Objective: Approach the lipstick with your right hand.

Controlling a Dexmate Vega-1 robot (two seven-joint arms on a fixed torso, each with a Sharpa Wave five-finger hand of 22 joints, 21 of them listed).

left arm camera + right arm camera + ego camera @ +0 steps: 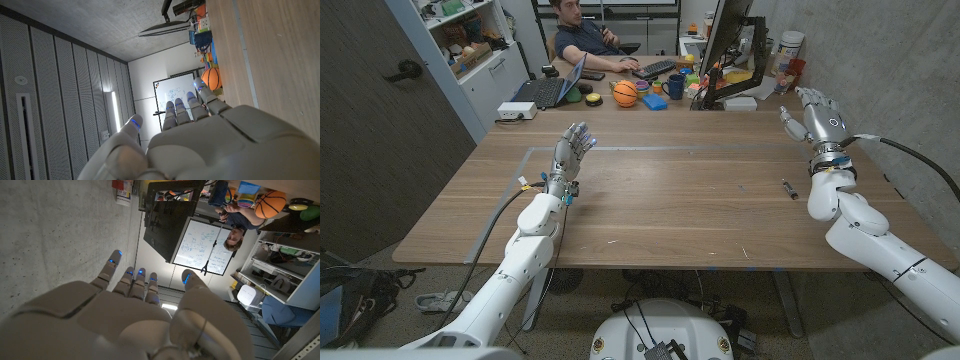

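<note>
Right hand (pixel 817 112) raised above the far right of the tabletop (pixel 670 200), fingers spread, empty, touching nothing. Lipstick (pixel 789 189) lying flat on the tabletop nearer the robot, beside the right forearm, well apart from the hand. Probably light, rigid, smooth, prone to rolling; best pinched across mid-barrel. Left hand (pixel 572 148) raised, fingers apart, empty.
</note>
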